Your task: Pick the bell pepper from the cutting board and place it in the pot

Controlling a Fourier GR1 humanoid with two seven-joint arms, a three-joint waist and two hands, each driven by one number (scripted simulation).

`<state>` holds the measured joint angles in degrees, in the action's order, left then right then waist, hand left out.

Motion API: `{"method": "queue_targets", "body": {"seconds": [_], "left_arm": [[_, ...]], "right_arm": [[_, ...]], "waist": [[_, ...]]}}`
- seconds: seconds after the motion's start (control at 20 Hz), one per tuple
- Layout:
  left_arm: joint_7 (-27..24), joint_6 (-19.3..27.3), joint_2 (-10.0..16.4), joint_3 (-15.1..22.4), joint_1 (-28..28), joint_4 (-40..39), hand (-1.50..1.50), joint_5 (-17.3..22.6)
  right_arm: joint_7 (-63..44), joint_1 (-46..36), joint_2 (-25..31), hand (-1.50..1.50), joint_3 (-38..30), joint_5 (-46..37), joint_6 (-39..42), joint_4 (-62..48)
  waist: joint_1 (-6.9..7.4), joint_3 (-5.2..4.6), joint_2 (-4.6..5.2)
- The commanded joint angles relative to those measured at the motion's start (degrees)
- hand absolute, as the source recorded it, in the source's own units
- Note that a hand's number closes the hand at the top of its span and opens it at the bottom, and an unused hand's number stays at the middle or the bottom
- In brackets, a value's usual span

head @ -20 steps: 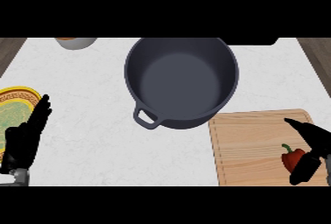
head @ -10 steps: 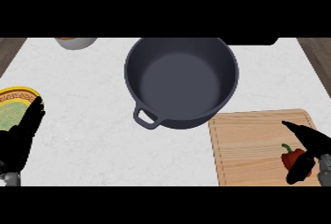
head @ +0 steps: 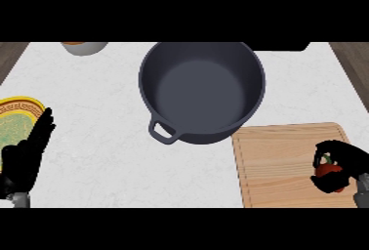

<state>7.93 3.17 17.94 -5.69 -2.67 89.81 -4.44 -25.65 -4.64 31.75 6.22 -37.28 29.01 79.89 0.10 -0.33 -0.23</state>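
— What just changed?
— The fingers (head: 334,146) of my right hand (head: 353,159), straight a moment ago, have curled round the bell pepper (head: 330,170). It still sits on the cutting board (head: 284,166), at four o'clock on the desk (head: 108,146).
— Next?
— Probably a lift toward the pot (head: 202,90), at eleven o'clock from the pepper. My left hand (head: 27,157) rests open at eight o'clock.

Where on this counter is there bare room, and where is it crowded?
Bare: the counter between the left hand and the pot and board; the strip between bowl and pot; the board's left half. Crowded: the board's right edge, where the right hand curls round the pepper, and the plate by the left hand.
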Motion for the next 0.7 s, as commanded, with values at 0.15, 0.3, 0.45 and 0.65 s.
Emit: {"method": "queue_targets", "body": {"seconds": [0.15,0.3,0.45,0.65], "left_arm": [[0.6,-1.1,-0.2,0.7,3.1,-1.4,0.0,-0.4],[-0.8,-2.3,-0.5,2.2,4.6,-1.3,0.0,-0.4],[-0.1,-2.3,-1.3,3.5,5.8,-2.2,0.0,-1.2],[0.9,-2.7,-0.9,3.4,7.4,-2.2,0.0,-1.0]], "right_arm": [[-13.1,-9.0,-19.1,1.5,13.4,-5.5,-1.0,8.0],[-16.4,-14.9,-29.3,1.5,21.2,-9.0,-3.3,6.3],[-24.0,-21.3,-31.3,1.5,27.1,-7.2,-6.9,2.6],[-32.6,-29.8,-31.6,1.5,34.0,-4.5,-14.2,-3.3]], "waist": [[2.6,0.2,0.28],[7.78,0.1,0.96],[7.75,0.22,1.2],[7.32,0.28,1.06]]}}
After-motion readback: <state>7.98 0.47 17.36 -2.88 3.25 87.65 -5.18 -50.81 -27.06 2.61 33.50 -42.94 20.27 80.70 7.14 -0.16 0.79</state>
